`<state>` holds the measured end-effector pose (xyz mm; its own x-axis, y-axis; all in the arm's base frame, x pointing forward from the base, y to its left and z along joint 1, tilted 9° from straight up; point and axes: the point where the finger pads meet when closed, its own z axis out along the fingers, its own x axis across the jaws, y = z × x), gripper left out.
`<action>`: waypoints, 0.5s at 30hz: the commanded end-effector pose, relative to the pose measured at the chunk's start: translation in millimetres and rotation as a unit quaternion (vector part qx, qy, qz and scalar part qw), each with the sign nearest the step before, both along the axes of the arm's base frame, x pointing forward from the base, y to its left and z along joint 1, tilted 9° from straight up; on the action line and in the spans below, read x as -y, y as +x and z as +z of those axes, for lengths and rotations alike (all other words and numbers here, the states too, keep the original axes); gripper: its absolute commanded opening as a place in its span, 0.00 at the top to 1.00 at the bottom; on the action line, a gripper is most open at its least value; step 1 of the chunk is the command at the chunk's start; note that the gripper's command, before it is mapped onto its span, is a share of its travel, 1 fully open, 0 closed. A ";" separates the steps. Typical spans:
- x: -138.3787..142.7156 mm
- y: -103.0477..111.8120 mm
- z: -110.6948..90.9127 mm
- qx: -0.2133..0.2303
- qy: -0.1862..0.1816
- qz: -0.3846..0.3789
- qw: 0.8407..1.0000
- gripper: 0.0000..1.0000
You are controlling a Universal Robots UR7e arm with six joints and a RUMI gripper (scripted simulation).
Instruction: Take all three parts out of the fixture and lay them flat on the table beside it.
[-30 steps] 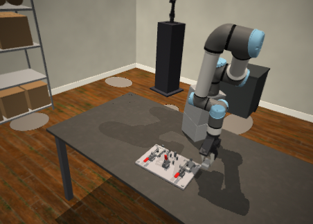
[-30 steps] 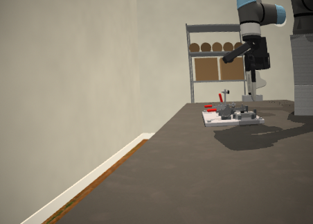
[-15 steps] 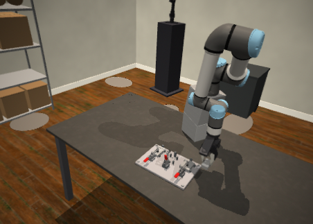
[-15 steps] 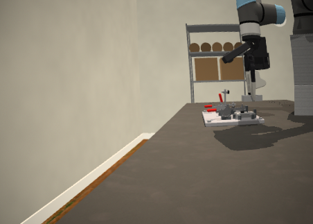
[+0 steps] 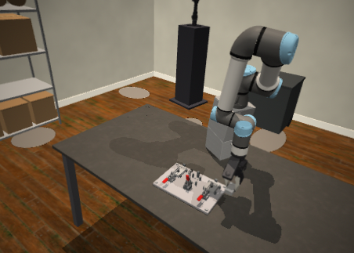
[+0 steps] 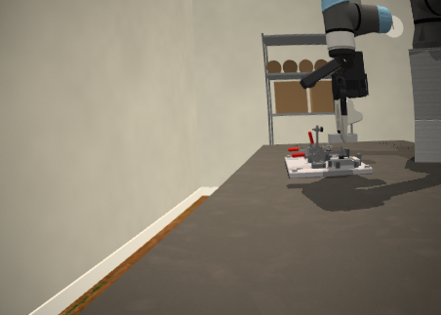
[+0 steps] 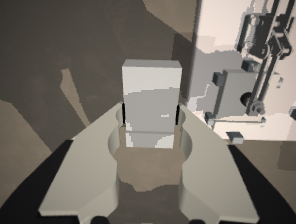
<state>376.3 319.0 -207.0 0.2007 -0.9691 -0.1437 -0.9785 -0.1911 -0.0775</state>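
Observation:
My gripper [image 5: 236,182] [image 6: 343,131] [image 7: 150,104] is shut on a light grey flat block [image 5: 229,189] [image 6: 334,137] [image 7: 152,82]. It holds the block above the table, just off the fixture's right end in the top view. The white fixture plate [image 5: 176,191] [image 6: 303,172] [image 7: 212,22] carries three red-handled clamps. The middle clamp's red handle [image 5: 187,178] [image 6: 310,137] stands upright; the other two handles lie low. In the wrist view a grey part [image 7: 232,95] lies among dark stops on the plate, with a clamp over it. Whether the far station holds a part is too small to tell.
The dark table [image 5: 117,171] [image 6: 220,256] extends around the fixture. The arm's grey pedestal [image 5: 220,141] [image 6: 428,105] stands at the table behind the fixture in the top view. Clamps and small pegs rise from the plate. Shelves [image 5: 23,86] and a black pillar [image 5: 190,65] stand away from the table.

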 end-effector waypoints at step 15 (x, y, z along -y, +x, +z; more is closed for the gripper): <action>-12.8 66.6 5.1 0.000 0.000 -0.001 1.000 1.00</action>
